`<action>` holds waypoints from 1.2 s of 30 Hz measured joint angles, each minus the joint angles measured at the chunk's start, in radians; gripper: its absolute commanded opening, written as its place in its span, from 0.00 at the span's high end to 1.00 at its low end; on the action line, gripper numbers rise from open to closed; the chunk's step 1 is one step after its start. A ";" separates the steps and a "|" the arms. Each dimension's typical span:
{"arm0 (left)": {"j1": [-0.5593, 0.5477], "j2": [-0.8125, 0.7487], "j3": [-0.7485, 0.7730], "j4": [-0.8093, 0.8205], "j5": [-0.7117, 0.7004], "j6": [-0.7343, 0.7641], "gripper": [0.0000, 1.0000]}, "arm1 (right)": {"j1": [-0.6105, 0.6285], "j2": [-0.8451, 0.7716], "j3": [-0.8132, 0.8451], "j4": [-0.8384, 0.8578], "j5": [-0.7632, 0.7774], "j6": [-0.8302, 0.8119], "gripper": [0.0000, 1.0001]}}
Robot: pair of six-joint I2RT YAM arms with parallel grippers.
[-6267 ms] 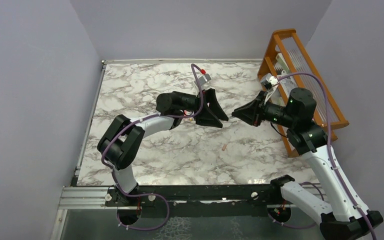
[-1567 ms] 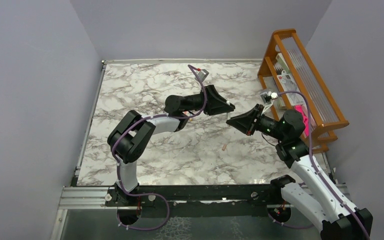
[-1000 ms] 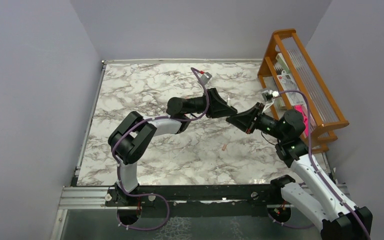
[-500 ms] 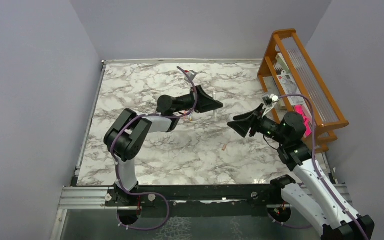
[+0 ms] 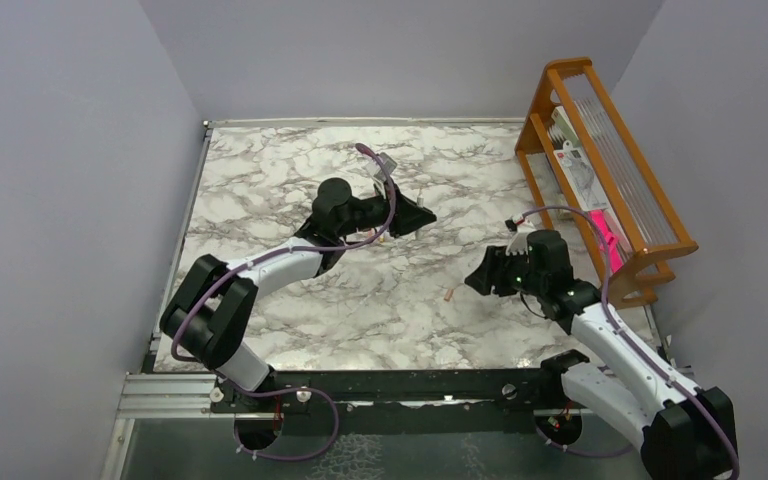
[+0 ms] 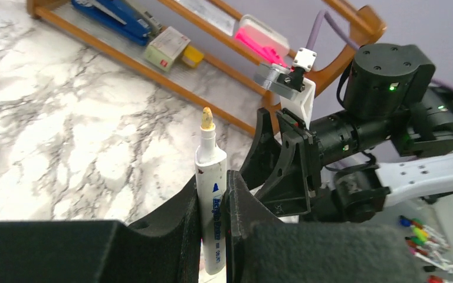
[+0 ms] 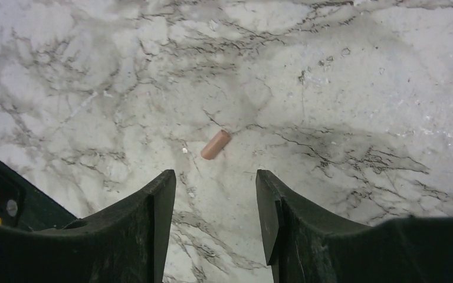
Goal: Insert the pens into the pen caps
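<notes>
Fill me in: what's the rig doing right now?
Capping pens. The left gripper is shut on an uncapped whitish pen, held clear of the table with its tip bare. The right gripper hangs open over a tan cap that lies on the table, lined up with the gap between its fingers but not gripped. Pen and cap are not yet joined.

lower end of pen (image 6: 209,171) visible below left fingers (image 6: 214,184), shelf (image 6: 373,16) cropped at top
</notes>
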 measured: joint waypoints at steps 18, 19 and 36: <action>-0.031 -0.048 -0.025 -0.332 -0.225 0.289 1.00 | 0.348 0.374 0.128 -0.029 0.391 0.100 0.49; -0.031 -0.050 -0.026 -0.338 -0.233 0.292 1.00 | 0.352 0.390 0.134 -0.029 0.405 0.108 0.50; -0.045 -0.061 -0.026 -0.358 -0.289 0.309 1.00 | 0.380 0.503 0.167 -0.013 0.479 0.190 0.56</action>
